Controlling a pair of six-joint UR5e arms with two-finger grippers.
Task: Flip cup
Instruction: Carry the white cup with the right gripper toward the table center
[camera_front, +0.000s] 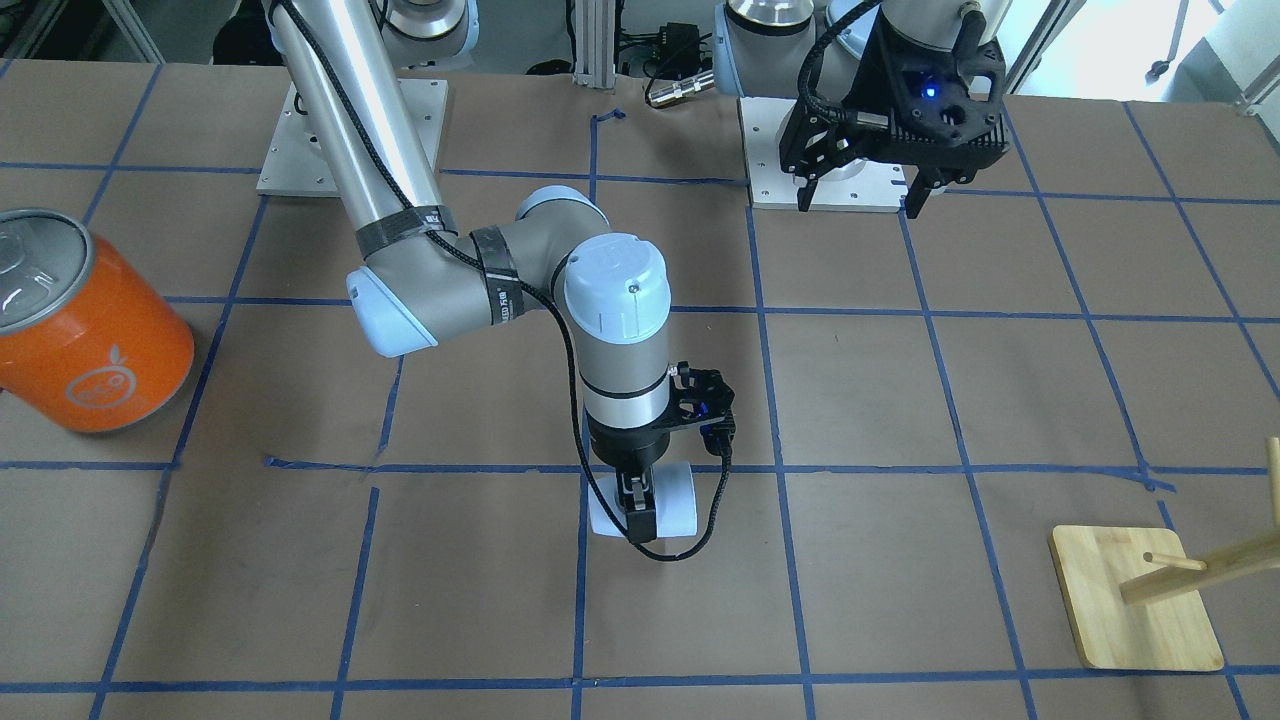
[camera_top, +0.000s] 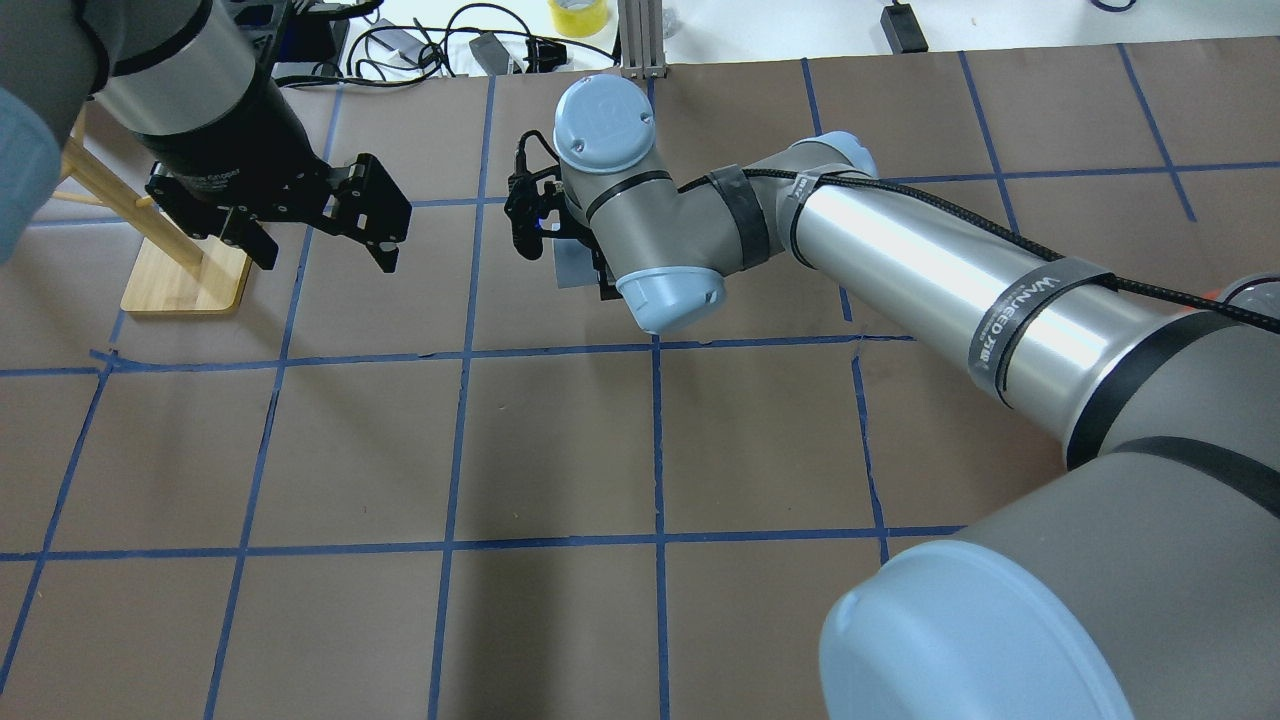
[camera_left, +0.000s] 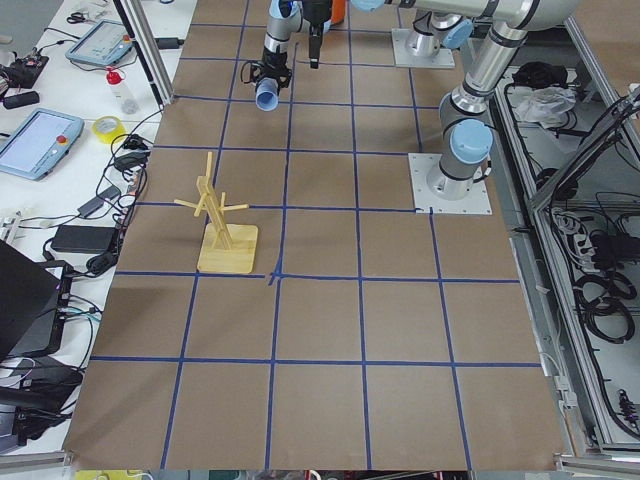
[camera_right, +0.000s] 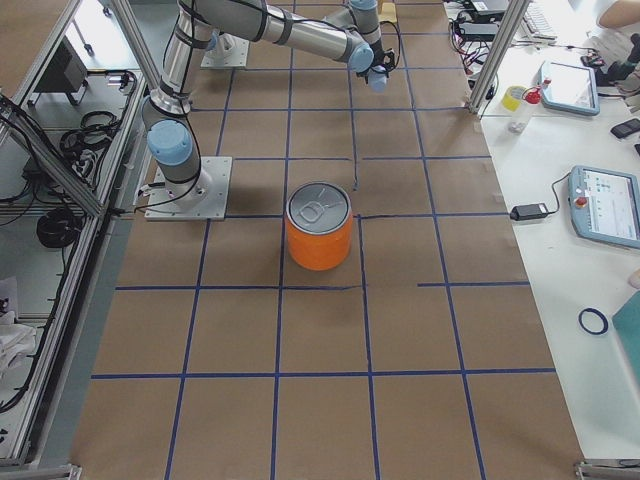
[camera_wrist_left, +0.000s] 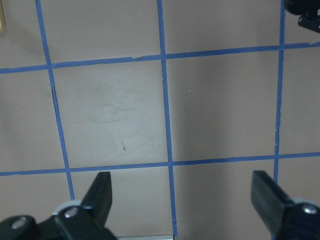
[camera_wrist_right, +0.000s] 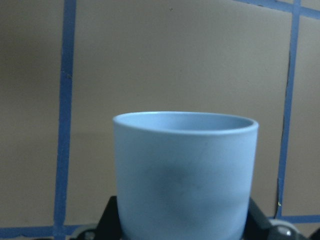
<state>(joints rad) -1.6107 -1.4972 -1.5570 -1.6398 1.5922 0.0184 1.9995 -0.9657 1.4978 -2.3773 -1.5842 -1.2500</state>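
Note:
The cup is a small pale blue tumbler, held on its side low over the table near the middle. My right gripper is shut on it, one finger across its wall. The right wrist view shows the cup filling the lower frame, rim tilted towards the camera, with the gripper clamped around its base. From overhead only a sliver of the cup shows under the wrist. My left gripper is open and empty, high near its base plate; its fingers are spread wide in the left wrist view.
A large orange can with a silver lid stands at the table's end on my right. A wooden peg stand stands towards my left, close to the left gripper in the overhead view. Blue tape lines grid the brown table.

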